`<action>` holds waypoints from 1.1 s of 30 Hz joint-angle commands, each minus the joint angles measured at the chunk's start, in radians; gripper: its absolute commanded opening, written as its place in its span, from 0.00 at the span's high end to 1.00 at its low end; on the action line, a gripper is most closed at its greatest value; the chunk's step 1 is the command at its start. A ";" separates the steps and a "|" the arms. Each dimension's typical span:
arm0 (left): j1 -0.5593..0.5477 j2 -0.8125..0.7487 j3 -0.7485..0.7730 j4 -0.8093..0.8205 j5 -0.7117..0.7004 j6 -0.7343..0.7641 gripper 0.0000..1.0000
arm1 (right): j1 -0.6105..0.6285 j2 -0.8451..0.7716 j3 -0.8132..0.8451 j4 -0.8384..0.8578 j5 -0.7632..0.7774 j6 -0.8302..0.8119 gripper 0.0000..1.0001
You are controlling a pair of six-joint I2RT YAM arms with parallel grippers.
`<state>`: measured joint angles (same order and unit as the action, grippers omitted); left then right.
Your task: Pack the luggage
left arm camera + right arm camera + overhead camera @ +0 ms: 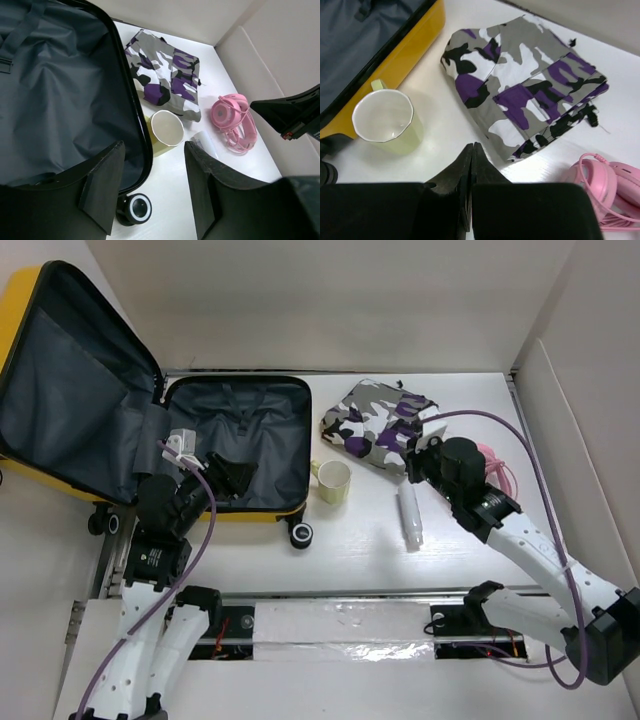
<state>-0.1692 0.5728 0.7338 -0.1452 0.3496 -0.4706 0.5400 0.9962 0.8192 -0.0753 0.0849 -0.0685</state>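
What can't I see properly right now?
Headphones: top view, mostly behind the right arm; right wrist view, cut by the edge.
White tube: left wrist view, partly behind a finger of the left gripper; any label too small.
Suitcase lid: top view, cut by the left edge.

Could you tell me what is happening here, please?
The open yellow luggage is being packed but looks empty. The left end effector hangs open over its near edge; the right end effector is shut, holding nothing, near the camouflage garment. The mug, white bottle and pink headphones wait outside it.
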 commanded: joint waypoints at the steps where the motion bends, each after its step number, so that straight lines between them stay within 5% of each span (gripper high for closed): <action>1: -0.006 -0.008 0.030 0.027 -0.028 0.043 0.56 | 0.027 0.030 0.063 -0.015 0.012 -0.002 0.99; 3: -0.006 -0.005 0.013 0.042 -0.021 0.053 0.63 | 0.037 0.044 0.075 -0.014 0.013 -0.004 0.88; 4: -0.006 -0.010 0.006 0.047 -0.024 0.058 0.85 | 0.049 0.061 0.078 -0.012 0.018 -0.004 0.81; 5: -0.006 -0.013 0.000 0.053 -0.029 0.064 1.00 | 0.049 0.070 0.083 -0.012 0.022 -0.005 0.61; 8: -0.006 -0.019 -0.004 0.041 -0.046 0.076 1.00 | 0.067 0.137 0.113 -0.040 0.049 -0.002 0.26; 11: -0.006 -0.016 -0.007 0.039 -0.037 0.079 1.00 | 0.090 0.212 0.149 -0.038 0.056 0.015 0.20; 14: -0.006 -0.022 -0.005 0.030 -0.043 0.084 0.68 | 0.104 0.268 0.173 -0.005 0.052 0.035 0.17; 16: -0.006 -0.025 -0.004 0.027 -0.049 0.087 0.58 | 0.126 0.329 0.201 0.006 0.046 0.039 0.17; 25: -0.006 -0.036 -0.005 0.019 -0.052 0.093 0.57 | 0.144 0.577 0.313 0.043 0.026 0.061 0.26; 31: -0.006 -0.039 -0.005 0.016 -0.049 0.095 0.58 | 0.156 0.667 0.347 0.055 0.058 0.067 0.43; 33: -0.006 -0.039 -0.005 0.016 -0.049 0.095 0.58 | 0.156 0.693 0.350 0.062 0.059 0.067 0.61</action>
<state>-0.1692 0.5446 0.7326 -0.1562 0.3046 -0.3901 0.6888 1.6707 1.1191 -0.0708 0.1226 -0.0090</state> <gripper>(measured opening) 0.422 0.423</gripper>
